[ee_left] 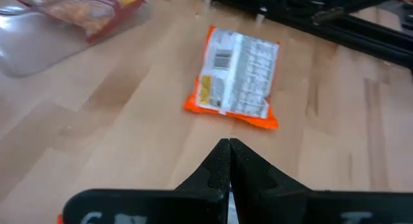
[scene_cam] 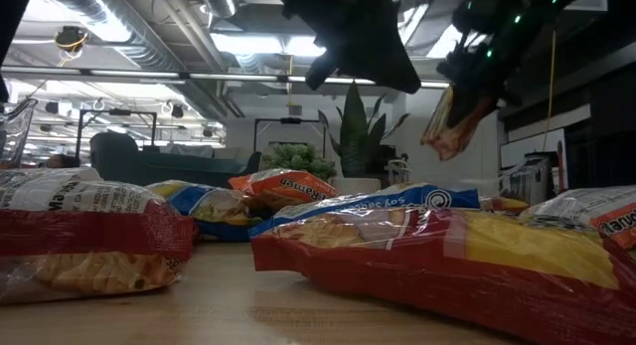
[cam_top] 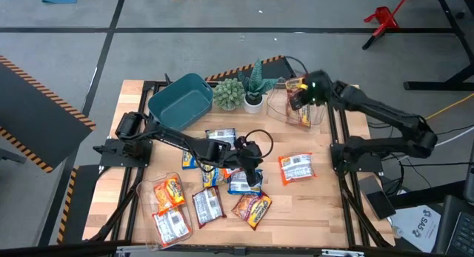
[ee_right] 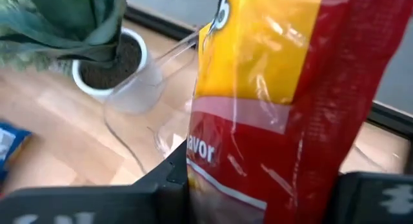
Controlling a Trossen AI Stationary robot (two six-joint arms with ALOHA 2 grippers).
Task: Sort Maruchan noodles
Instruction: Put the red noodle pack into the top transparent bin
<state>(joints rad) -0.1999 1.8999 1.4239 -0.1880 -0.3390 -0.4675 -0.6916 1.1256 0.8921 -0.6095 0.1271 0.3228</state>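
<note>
Several Maruchan noodles packets (cam_top: 211,201) lie flat on the wooden table, orange, red and blue-yellow. My left gripper (ee_left: 229,145) is shut with nothing in it and hovers over the middle of the table (cam_top: 259,167). Beyond its tips lies an orange packet (ee_left: 235,79), printed back up. My right gripper (cam_top: 302,94) is raised at the far right, above a clear tub (cam_top: 285,109), and is shut on a red-and-yellow packet (ee_right: 271,101). No packet lies in that tub. My right gripper pinches the red-and-yellow packet across its flat faces (ee_right: 213,172) between its two fingers. The fingers slant downward from above. In the low view the packet (scene_cam: 452,121) hangs tilted below the fingers, lifted clear of the table and over the tub.
A teal bin (cam_top: 180,101) stands at the far left-centre. Two potted plants (cam_top: 241,92) stand between it and the clear tub. Packets cluster in the table's near middle and near left; bare wood shows at the near right (cam_top: 311,212).
</note>
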